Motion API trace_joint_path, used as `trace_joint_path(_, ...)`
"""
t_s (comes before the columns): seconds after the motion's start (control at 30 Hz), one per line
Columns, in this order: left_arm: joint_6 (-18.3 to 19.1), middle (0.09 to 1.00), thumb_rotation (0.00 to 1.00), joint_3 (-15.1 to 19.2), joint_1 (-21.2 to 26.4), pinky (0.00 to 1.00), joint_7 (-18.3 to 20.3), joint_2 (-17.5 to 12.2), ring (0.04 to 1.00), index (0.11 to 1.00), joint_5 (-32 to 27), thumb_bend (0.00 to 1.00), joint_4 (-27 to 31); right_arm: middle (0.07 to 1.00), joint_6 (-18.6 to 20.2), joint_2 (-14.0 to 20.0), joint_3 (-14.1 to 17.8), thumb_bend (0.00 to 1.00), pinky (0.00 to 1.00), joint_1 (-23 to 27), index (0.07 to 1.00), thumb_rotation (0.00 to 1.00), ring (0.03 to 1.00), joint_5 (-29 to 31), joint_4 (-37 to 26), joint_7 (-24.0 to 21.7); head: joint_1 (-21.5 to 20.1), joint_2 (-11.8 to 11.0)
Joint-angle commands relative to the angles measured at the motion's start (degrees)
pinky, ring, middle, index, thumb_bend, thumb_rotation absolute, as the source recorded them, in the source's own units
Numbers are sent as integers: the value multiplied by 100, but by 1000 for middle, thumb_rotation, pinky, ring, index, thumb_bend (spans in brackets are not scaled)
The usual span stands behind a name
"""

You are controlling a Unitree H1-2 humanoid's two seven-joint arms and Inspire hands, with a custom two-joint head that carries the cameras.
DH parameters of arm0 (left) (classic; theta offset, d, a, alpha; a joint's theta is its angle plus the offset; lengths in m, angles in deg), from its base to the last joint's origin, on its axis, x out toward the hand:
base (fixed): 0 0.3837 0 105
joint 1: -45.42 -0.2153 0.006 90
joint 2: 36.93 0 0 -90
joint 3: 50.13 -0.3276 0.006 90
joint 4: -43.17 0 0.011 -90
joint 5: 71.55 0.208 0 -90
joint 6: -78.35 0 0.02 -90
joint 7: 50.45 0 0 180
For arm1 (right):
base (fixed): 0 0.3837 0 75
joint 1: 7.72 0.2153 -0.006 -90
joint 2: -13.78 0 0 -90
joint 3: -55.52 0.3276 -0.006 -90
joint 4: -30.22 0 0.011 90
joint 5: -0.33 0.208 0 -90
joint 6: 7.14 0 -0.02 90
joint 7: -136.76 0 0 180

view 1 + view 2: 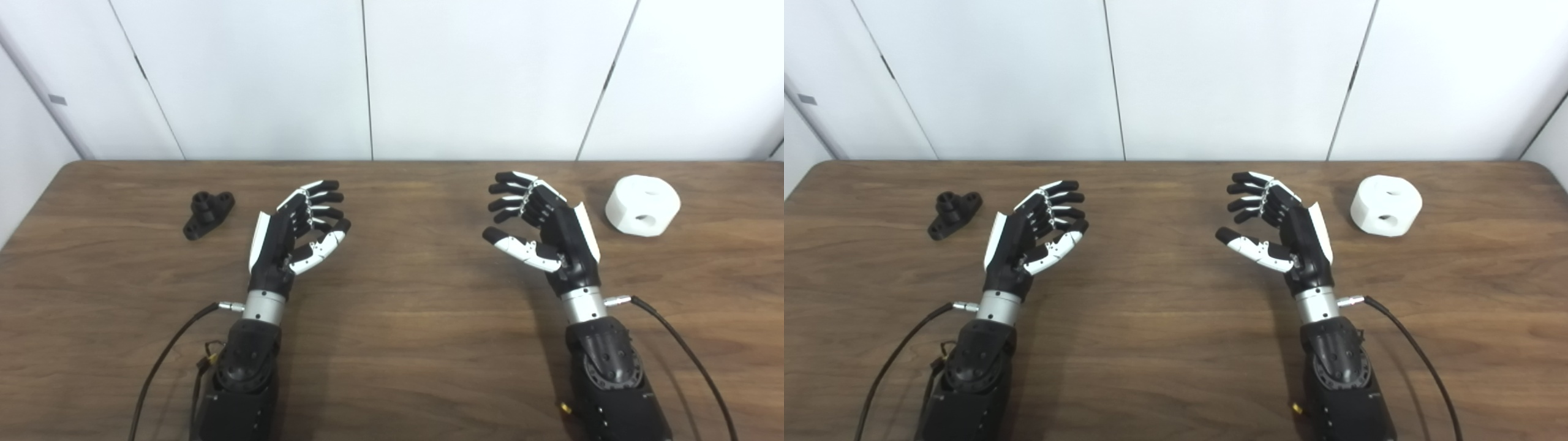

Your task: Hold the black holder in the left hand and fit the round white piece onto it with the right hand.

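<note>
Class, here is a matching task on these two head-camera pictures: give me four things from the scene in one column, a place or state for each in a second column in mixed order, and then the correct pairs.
Column one:
1. black holder
2. round white piece
3. left hand
4. table

Column two:
A. lies at the far right, to the right of the right hand
B. brown wood, carries everything
C. open, fingers apart, holds nothing
D. lies at the far left, untouched

Pairs: 1-D, 2-A, 3-C, 4-B
</note>
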Motion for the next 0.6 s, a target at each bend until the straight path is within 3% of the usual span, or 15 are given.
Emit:
trace_joint_path(0.0,-45,711,89,-30,-92,493,3,37,630,738,-80,517,-152,679,-59,-39,-1,597,515,-308,706,266,603,6,370,43,2,8)
trace_joint_path(0.13,-64,716,126,-68,-87,503,88,-23,640,749,-77,536,-181,676,-112,-45,-8,600,502,-295,707,276,590,14,426,33,-12,-17)
trace_joint_path(0.3,26,730,59,-98,-103,529,124,-39,664,759,-67,521,-141,671,-129,-57,-4,590,499,-287,699,249,588,-10,458,59,-19,-15)
trace_joint_path(0.4,19,724,78,-97,-100,518,107,0,657,757,-56,520,-166,675,-132,-50,18,593,500,-292,696,249,594,1,479,66,354,-87)
trace_joint_path(0.43,-16,724,76,-110,-95,524,84,29,660,757,-26,517,-196,673,-149,-21,35,596,499,-297,695,248,591,27,496,50,718,-162)
trace_joint_path(0.5,-87,721,74,-148,-85,525,18,85,660,756,76,509,-251,670,-180,60,61,600,499,-308,696,255,588,22,517,37,978,-231)
trace_joint_path(0.57,-145,722,64,-196,-53,540,-38,172,666,755,144,502,-361,664,-211,154,126,617,495,-301,694,286,582,146,607,-38,1502,-401)
